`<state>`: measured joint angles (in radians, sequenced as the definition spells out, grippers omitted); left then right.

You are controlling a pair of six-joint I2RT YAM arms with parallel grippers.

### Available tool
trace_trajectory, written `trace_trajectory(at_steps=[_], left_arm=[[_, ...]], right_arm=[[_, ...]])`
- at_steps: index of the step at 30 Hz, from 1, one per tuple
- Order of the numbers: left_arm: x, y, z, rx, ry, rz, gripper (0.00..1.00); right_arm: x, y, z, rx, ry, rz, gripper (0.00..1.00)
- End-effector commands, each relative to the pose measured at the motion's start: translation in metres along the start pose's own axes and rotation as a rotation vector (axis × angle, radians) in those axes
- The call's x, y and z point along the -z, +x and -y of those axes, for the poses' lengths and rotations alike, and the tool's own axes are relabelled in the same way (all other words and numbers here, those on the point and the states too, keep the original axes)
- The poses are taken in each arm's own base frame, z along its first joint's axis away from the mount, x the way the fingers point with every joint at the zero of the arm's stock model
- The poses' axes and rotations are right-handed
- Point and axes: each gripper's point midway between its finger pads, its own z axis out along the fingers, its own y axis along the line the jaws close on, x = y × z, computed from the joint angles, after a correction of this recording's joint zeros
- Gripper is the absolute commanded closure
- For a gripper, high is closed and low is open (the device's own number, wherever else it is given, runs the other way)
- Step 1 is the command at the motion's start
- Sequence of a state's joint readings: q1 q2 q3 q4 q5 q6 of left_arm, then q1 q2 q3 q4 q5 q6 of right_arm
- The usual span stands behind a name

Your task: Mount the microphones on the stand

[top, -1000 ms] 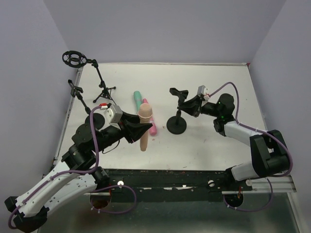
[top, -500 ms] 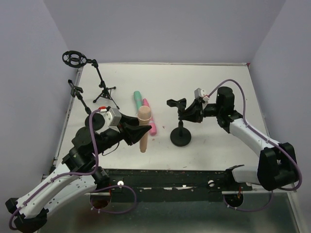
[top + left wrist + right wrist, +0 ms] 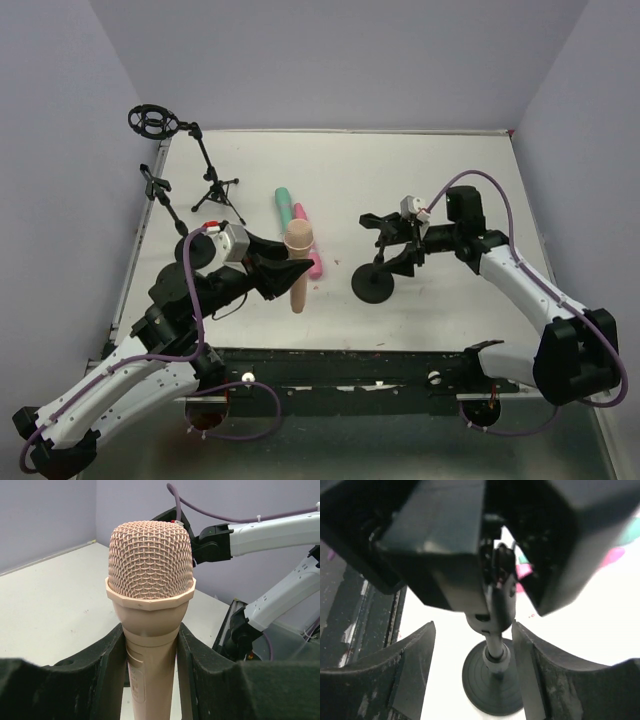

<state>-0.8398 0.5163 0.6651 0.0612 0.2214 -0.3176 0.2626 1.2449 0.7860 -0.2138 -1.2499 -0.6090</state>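
While clamped upright in the left end effector (image 3: 150, 680) above the bench (image 3: 450, 180), peach microphone (image 3: 298, 262) kept head-up and ready for mounting — right end effector (image 3: 398, 243) releasing the round-based stand (image 3: 375, 275) at its clip.

The white table (image 3: 440, 170) carries a teal microphone (image 3: 283, 203) and a pink microphone (image 3: 310, 250), a round-based stand (image 3: 372, 284), and a tripod stand and another round-based stand at far left.
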Motion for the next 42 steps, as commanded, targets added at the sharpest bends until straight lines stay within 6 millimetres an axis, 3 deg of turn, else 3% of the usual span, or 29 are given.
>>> trace_trajectory(at_steps=[1,7,11,18,25,34,39,42], left_arm=[[-0.001,-0.014,0.01,-0.029,0.055,0.048,1.0],[-0.009,-0.019,0.014,-0.054,0.084,0.052,1.0],[-0.016,-0.026,0.016,-0.085,0.104,0.049,1.0],[-0.03,-0.039,0.02,-0.13,0.133,0.058,1.0],[-0.049,-0.047,0.016,-0.158,0.137,0.059,1.0],[-0.075,-0.062,0.009,-0.174,0.152,0.07,1.0],[-0.087,-0.066,0.004,-0.168,0.163,0.072,1.0],[-0.095,-0.066,0.002,-0.163,0.173,0.07,1.0]], right_arm=[[0.019,-0.016,0.012,-0.022,0.118,-0.059,0.22],[0.046,-0.044,0.015,-0.017,0.208,-0.096,0.07],[0.052,-0.063,-0.001,0.025,0.149,-0.125,0.0],[0.053,-0.087,0.002,0.004,0.129,-0.105,0.0],[0.05,-0.102,0.018,-0.038,0.129,-0.094,0.0],[0.034,-0.093,0.009,-0.027,0.081,-0.097,0.01],[0.034,-0.093,0.008,-0.006,0.088,-0.098,0.09],[0.033,-0.094,0.005,-0.005,0.075,-0.087,0.18]])
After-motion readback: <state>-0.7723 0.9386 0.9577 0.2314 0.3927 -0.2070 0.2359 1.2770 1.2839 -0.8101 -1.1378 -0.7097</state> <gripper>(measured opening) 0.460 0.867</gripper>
